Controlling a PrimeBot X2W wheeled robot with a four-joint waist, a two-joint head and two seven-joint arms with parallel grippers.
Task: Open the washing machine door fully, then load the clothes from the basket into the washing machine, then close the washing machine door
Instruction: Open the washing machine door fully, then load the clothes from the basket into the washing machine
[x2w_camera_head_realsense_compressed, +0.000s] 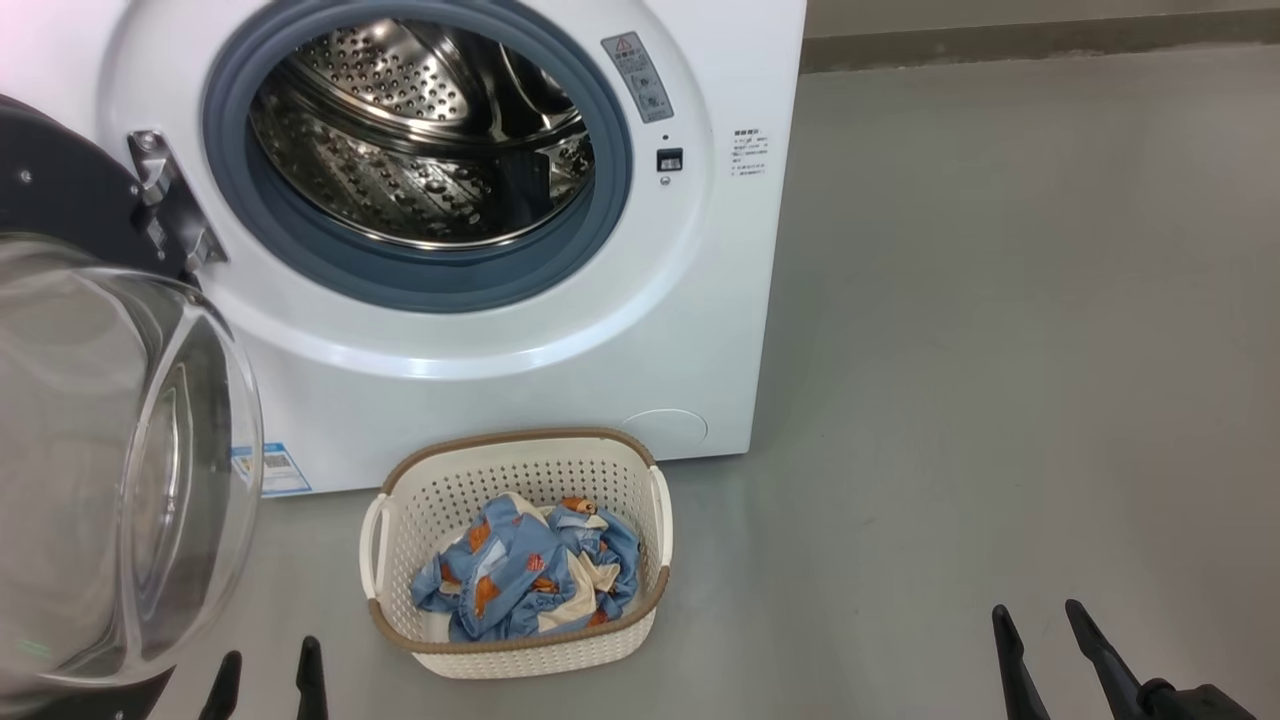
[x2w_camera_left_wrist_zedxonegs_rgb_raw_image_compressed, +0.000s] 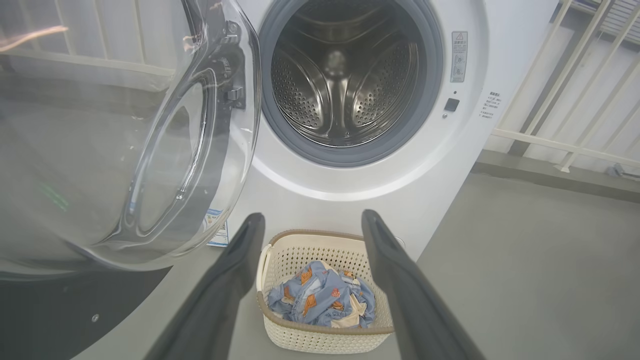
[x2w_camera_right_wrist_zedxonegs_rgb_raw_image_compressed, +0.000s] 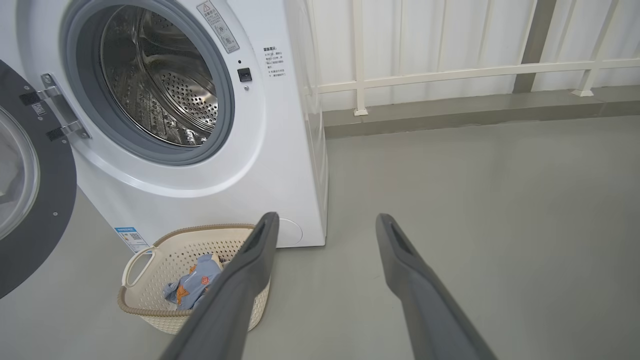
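- Head view: a big white front-loading washing machine (x2w_camera_head_realsense_compressed: 500, 380) fills the upper left. To the right of its side edge, bare grey floor (x2w_camera_head_realsense_compressed: 1000, 350) lies open.
- Its large round door (x2w_camera_head_realsense_compressed: 120, 480), black-rimmed with a bulging clear glass bowl, stands swung out on the left. This exposes the perforated steel drum (x2w_camera_head_realsense_compressed: 420, 130) and the grey-blue rubber gasket (x2w_camera_head_realsense_compressed: 330, 260).
- A small cream-white perforated plastic basket (x2w_camera_head_realsense_compressed: 520, 442) with a brown rim sits on the floor just in front of the machine, below the drum opening. Light blue clothes (x2w_camera_head_realsense_compressed: 530, 580) with orange prints lie bundled inside it.
- The left hand (x2w_camera_head_realsense_compressed: 271, 648) shows at the bottom edge, fingers apart and empty, between the door's bowl and the basket. The right hand (x2w_camera_head_realsense_compressed: 1035, 605) is at the lower right, also spread and empty, well apart from the basket.
- Left wrist view: the two dark fingers are spread wide. The basket and clothes lie ahead between them, untouched. The glass bowl looms close on the left, and a white railing (x2w_camera_left_wrist_zedxonegs_rgb_raw_image_compressed: 565, 145) stands beyond the machine on the right.
- Right wrist view: the fingers are wide and hold nothing, with open floor ahead running to the railing. The basket lies low on the left, partly behind one finger, apart from it.
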